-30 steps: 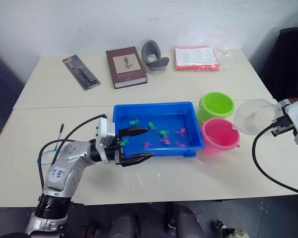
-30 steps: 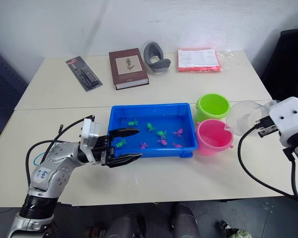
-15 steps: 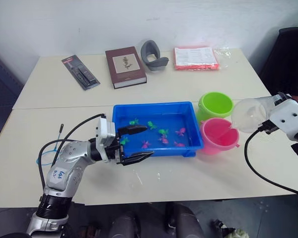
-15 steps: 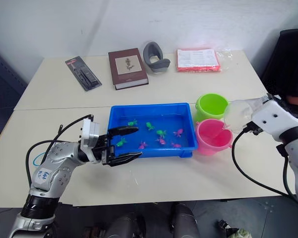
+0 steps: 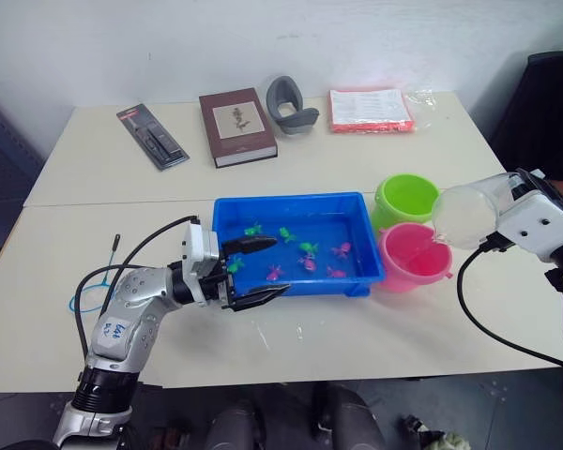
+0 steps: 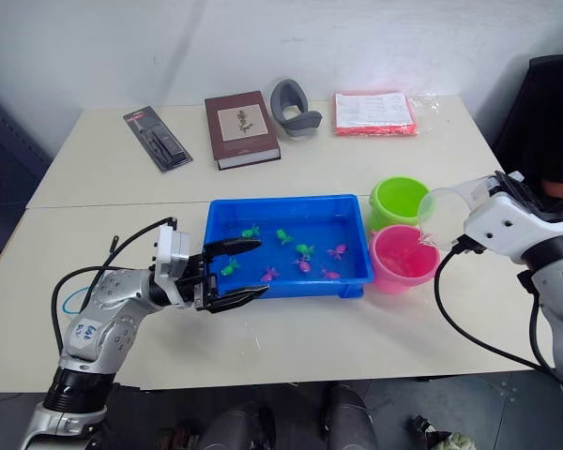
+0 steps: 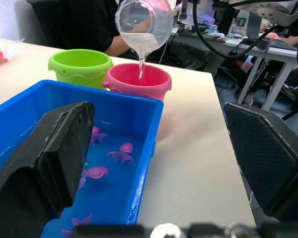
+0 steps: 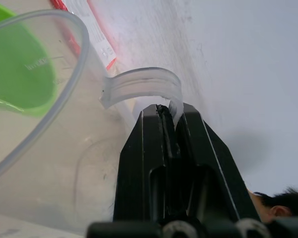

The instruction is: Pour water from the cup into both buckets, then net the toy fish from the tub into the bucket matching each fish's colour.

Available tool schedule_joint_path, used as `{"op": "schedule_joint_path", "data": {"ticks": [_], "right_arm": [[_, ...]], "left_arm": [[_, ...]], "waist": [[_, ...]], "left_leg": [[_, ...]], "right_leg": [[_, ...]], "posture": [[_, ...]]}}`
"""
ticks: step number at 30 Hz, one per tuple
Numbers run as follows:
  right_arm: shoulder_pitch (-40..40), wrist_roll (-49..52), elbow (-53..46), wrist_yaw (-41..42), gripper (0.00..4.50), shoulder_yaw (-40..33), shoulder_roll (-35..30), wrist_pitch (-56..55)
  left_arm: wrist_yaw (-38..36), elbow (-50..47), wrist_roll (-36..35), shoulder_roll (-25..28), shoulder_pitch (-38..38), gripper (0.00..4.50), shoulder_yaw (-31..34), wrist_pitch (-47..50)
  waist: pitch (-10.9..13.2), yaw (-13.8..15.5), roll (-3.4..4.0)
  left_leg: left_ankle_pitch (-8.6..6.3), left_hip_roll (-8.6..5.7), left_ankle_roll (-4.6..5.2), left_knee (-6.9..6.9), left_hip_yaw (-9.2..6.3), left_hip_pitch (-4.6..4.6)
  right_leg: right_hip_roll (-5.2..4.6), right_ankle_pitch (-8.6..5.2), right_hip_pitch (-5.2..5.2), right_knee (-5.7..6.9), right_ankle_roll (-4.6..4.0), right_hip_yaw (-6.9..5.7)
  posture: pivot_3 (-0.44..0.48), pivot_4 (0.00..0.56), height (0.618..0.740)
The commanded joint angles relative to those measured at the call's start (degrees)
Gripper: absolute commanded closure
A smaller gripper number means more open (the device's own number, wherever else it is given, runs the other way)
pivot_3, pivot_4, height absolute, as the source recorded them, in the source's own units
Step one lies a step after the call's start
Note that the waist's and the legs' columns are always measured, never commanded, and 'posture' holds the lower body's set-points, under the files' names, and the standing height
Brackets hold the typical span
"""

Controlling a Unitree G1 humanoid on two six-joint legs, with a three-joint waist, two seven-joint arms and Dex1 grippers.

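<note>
While cup (image 5: 466,215) pours, net (image 5: 92,286) hoop partly arm-hidden

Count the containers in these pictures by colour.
1 green bucket
1 pink bucket
1 blue tub
1 clear cup
Total: 4 containers
</note>
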Motion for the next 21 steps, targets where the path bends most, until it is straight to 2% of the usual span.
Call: {"op": "schedule_joint_path", "data": {"ticks": [1,15,21], "right_arm": [[0.0,-0.8,-0.6,-1.4,4.45,-1.6,1.2,-1.4],[0.9,-4.7,1.2,-3.6,4.45,-2.2,3.1,-4.9],[-1.7,3.8,-0.6,-2.5,4.45,-6.5,9.2,4.3]], "left_arm": [[0.0,-1.3,0.0,0.3,-0.6,0.00,0.6,-0.9],[0.2,-0.3,0.3,0.2,-1.4,0.00,0.9,-1.6],[0.6,0.2,0.3,-0.1,-1.6,0.00,1.1,-1.7]], "waist": [[0.0,0.0,0.00],[0.0,0.0,0.00],[0.0,0.0,-0.02]], "left_leg": [[0.00,0.00,0.00,0.00,0.00,0.00],[0.01,0.00,0.00,0.00,0.00,0.00],[0.02,0.00,0.01,0.01,0.00,0.00]], "right_leg": [[0.00,0.00,0.00,0.00,0.00,0.01],[0.00,0.00,0.00,0.05,0.00,0.00],[0.01,0.00,0.00,0.26,0.00,0.01]], "posture": [[0.000,0.150,0.740],[0.000,0.150,0.740],[0.000,0.150,0.740]]}}
